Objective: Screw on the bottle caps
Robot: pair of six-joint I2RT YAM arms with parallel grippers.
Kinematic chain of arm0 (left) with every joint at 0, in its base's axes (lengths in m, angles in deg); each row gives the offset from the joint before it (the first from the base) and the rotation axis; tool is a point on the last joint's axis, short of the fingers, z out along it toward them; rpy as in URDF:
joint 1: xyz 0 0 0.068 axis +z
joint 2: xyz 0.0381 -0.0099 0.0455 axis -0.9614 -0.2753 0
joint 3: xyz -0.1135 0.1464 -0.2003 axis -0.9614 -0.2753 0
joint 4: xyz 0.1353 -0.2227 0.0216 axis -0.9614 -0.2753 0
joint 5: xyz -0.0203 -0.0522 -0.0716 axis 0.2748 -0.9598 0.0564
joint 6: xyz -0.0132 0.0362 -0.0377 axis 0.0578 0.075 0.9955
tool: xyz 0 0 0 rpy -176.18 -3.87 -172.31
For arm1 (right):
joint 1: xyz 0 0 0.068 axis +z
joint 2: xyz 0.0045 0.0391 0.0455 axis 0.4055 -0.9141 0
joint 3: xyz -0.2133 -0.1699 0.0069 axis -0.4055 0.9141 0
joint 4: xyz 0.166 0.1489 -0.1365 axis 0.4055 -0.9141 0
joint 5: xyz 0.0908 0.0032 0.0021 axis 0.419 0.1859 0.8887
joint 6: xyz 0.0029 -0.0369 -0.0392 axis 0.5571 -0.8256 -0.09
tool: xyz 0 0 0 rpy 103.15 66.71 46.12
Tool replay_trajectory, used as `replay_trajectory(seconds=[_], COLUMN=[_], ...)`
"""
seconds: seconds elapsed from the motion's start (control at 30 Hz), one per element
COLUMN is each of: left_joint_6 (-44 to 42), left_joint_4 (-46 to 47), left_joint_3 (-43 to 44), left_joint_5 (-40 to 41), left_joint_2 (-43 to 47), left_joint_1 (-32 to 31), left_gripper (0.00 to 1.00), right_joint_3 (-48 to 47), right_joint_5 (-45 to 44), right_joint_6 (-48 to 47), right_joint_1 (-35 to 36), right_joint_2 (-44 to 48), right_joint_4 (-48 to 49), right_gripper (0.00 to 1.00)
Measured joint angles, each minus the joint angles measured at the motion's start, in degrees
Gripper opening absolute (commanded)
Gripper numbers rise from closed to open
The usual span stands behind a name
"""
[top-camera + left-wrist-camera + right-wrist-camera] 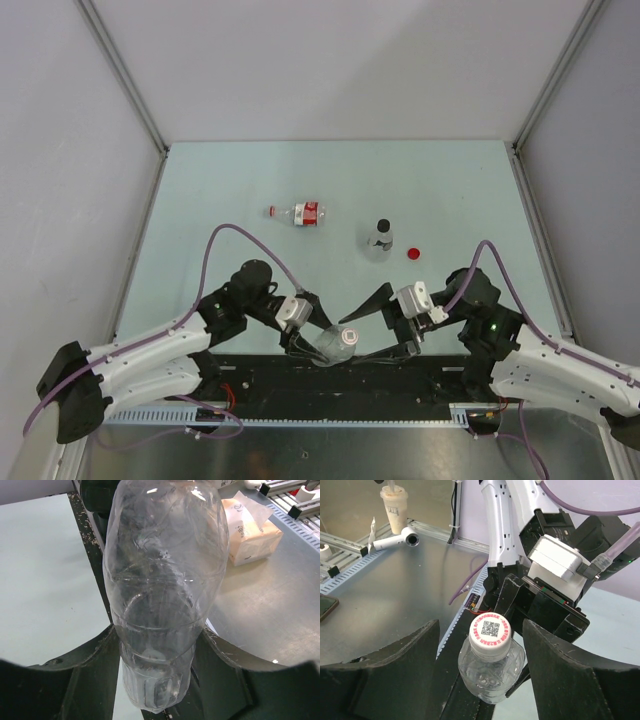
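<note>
Plastic bottles [303,213]: three (left gripper [322,345] clamps one); red cap [414,253]: one; right gripper [385,326] wide.

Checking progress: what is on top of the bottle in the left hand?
A white cap with a QR code sits on the bottle. The neck threads underneath are covered, so tightness is unknown.

I can make out a QR code [491,628] on top of the white cap [479,641] of the clear bottle [492,672], ringed by red lettering too small to read. Beyond that cap, the lying bottle [290,213] has a red-and-white label [311,212], its print illegible.
</note>
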Motion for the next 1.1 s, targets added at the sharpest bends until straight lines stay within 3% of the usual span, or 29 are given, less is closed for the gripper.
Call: replay_trajectory(seconds=[0.2, 0.37, 0.43, 0.5, 0.67, 0.87, 1.1], left_joint_6=[-0.02, -0.07, 0.00, 0.28, 2.32, 7.76, 11.23], left_joint_4=[-0.11, -0.68, -0.90, -1.27, -2.51, -3.21, -5.90], left_joint_3=[0.00, 0.00, 0.00, 0.00, 0.00, 0.33, 2.19], left_joint_5=[0.31, 0.55, 1.14, 2.08, 9.33, 28.50, 48.39], left_joint_2=[0.02, 0.42, 0.70, 1.22, 3.91, 7.52, 5.53], left_joint_1=[0.00, -0.02, -0.07, -0.15, -0.55, -0.61, -0.59], left_gripper=[0.00, 0.00, 0.00, 0.00, 0.00, 0.00, 0.00], right_joint_3=[0.00, -0.07, -0.09, -0.20, -0.52, -1.42, -1.64], right_joint_5=[0.07, -0.52, -1.25, -2.67, -11.41, -34.36, -60.92], right_joint_6=[0.94, 1.68, 1.95, 2.03, 4.81, 11.06, 22.53], right_joint_1=[0.33, 0.35, 0.39, 0.48, 2.14, 2.89, 3.13], right_joint_2=[-0.61, -1.40, -1.44, -1.49, -1.46, -2.32, -6.03], right_joint_4=[1.51, 1.68, 1.75, 1.84, 0.92, -0.17, -1.66], right_gripper=[0.53, 0.27, 0.09, 0.02, 0.00, 0.00, 0.00])
